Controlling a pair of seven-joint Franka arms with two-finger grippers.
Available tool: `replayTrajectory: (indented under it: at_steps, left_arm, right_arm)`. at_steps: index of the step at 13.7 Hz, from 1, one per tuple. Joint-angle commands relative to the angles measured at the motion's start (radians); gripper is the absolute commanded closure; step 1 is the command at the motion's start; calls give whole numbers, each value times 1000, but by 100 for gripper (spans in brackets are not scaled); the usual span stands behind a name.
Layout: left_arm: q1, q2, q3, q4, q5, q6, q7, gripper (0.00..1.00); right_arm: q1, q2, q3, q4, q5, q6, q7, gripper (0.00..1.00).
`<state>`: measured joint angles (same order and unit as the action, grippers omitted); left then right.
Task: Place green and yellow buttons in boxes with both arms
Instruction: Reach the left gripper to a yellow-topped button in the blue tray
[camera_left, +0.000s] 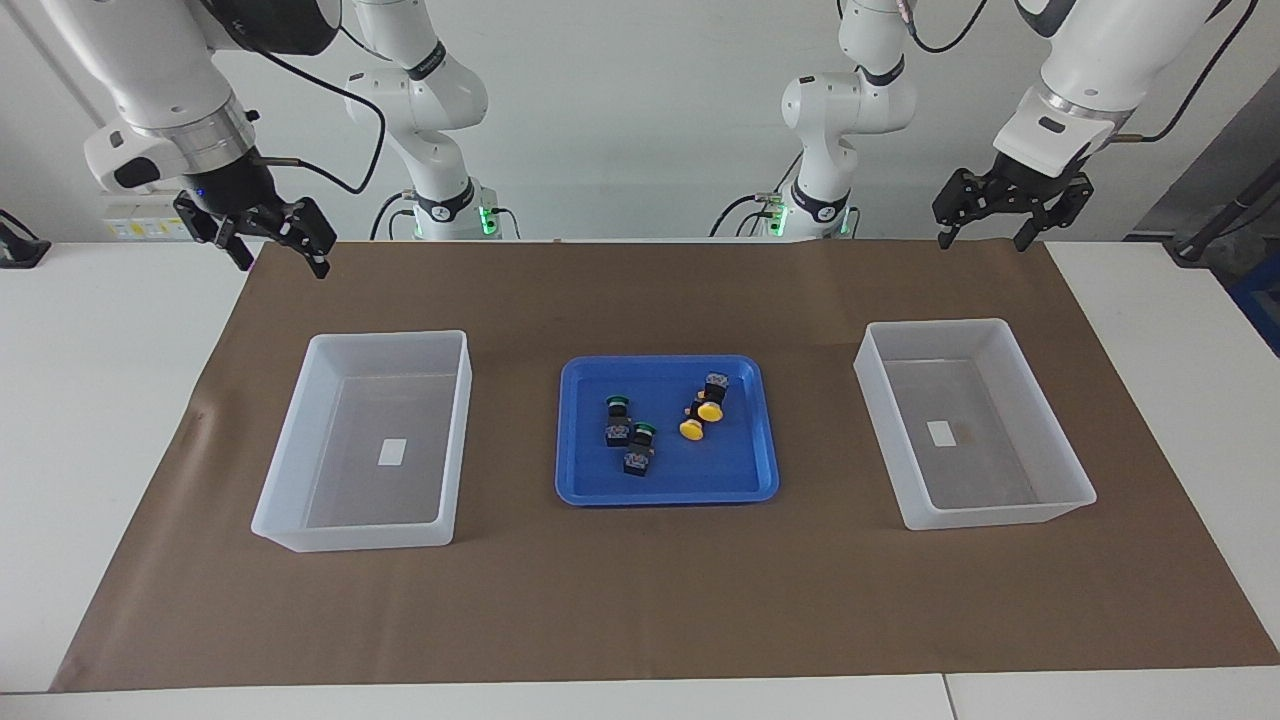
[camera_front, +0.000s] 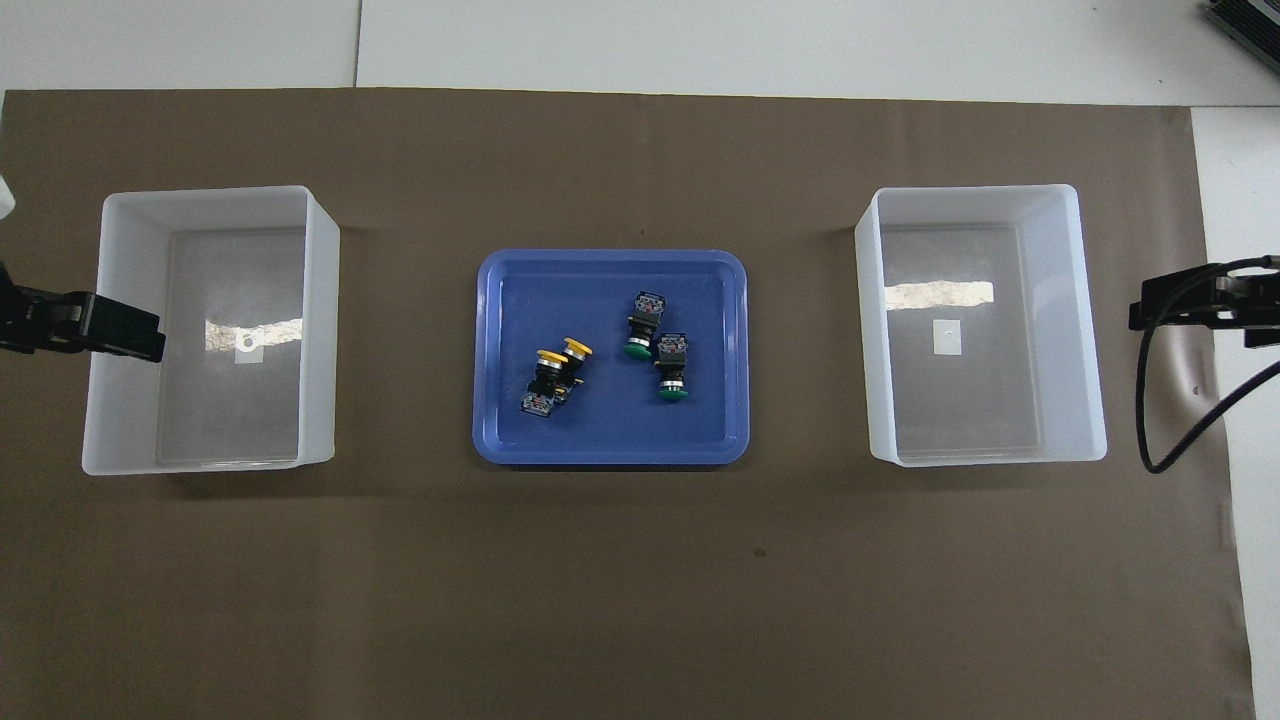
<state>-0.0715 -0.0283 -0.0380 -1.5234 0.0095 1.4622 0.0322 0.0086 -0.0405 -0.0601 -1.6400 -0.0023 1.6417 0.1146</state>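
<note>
Two green buttons (camera_left: 617, 418) (camera_left: 640, 446) and two yellow buttons (camera_left: 712, 402) (camera_left: 691, 428) lie on their sides in the blue tray (camera_left: 660, 495). They also show in the overhead view, the green ones (camera_front: 640, 330) (camera_front: 672, 372) beside the yellow pair (camera_front: 555, 372). One empty box (camera_left: 300, 400) stands toward the right arm's end, the other box (camera_left: 1045, 400) toward the left arm's end. My right gripper (camera_left: 283, 262) hangs open and empty, high over the mat's right end. My left gripper (camera_left: 985, 238) hangs open and empty over the mat's other end.
A brown mat (camera_left: 640, 600) covers the table's middle, with white table (camera_left: 90, 400) at both ends. The tray sits midway between the boxes. Two more white arms (camera_left: 430, 120) stand at the back edge. A black cable (camera_front: 1160, 420) loops beside the right gripper.
</note>
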Motion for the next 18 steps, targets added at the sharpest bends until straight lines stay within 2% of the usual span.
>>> replayTrajectory:
  at_steps: [1, 7, 11, 18]
  left_arm:
    - [-30, -21, -3, -29, 12, 0, -17, 0]
    - [-30, -36, -3, -58, 12, -2, -18, 0]
    - [-68, -41, -5, -84, 12, 72, -20, 0]
    - [-109, -122, -11, -314, 12, 349, -20, 0]
  right_arm:
    - [-41, -27, 62, -52, 5, 40, -9, 0]
    - [-7, -15, 56, -57, -5, 70, -7, 0]
    - [-4, -22, 57, -78, -5, 75, -6, 0]
    - [-16, -25, 56, -87, -5, 76, -6, 0]
